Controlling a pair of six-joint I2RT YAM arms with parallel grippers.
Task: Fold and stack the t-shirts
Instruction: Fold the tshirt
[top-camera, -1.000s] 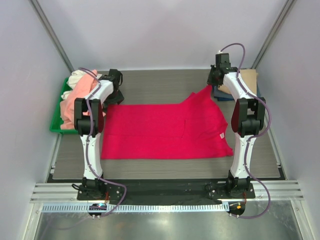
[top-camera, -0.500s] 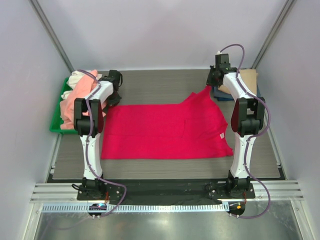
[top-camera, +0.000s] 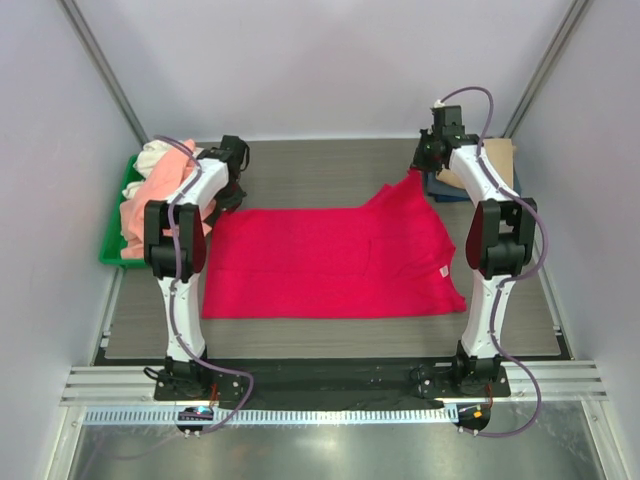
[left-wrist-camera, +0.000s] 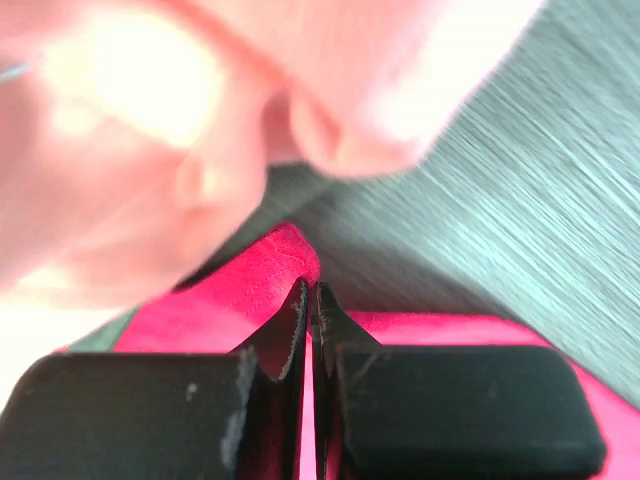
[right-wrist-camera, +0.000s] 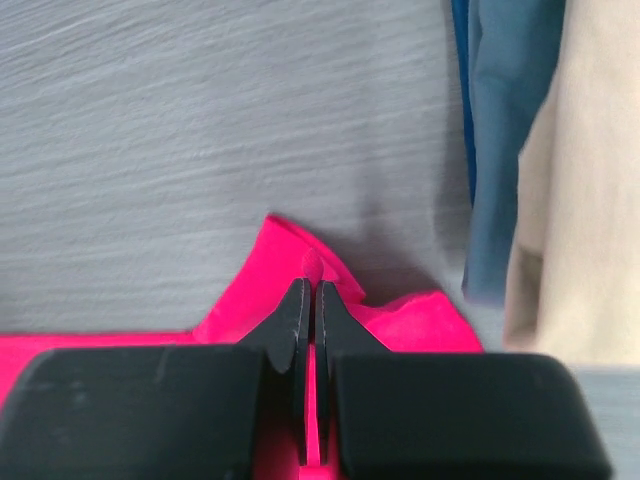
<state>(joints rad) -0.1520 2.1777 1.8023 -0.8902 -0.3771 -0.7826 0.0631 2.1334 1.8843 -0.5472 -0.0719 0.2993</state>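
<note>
A crimson-red t-shirt (top-camera: 330, 262) lies spread across the grey mat in the top view. My left gripper (top-camera: 228, 194) is shut on its far left corner, and red cloth (left-wrist-camera: 255, 290) shows pinched between the black fingers (left-wrist-camera: 290, 330). At the far right corner my right gripper (top-camera: 422, 168) is shut on a raised fold of the same shirt (right-wrist-camera: 310, 262), lifted a little off the mat. Salmon-pink and white t-shirts (top-camera: 150, 185) are heaped to the left. Folded navy (right-wrist-camera: 500, 150) and tan (right-wrist-camera: 590, 200) t-shirts lie stacked at the far right.
A green plastic tray (top-camera: 108, 252) at the left edge holds the heap of shirts. The folded stack (top-camera: 495, 160) sits just right of my right gripper. White walls and metal posts close in the mat (top-camera: 320, 330) on three sides.
My left gripper has closed on the red shirt's far left corner and shifted slightly back. The right gripper has kept its hold and barely moved.
</note>
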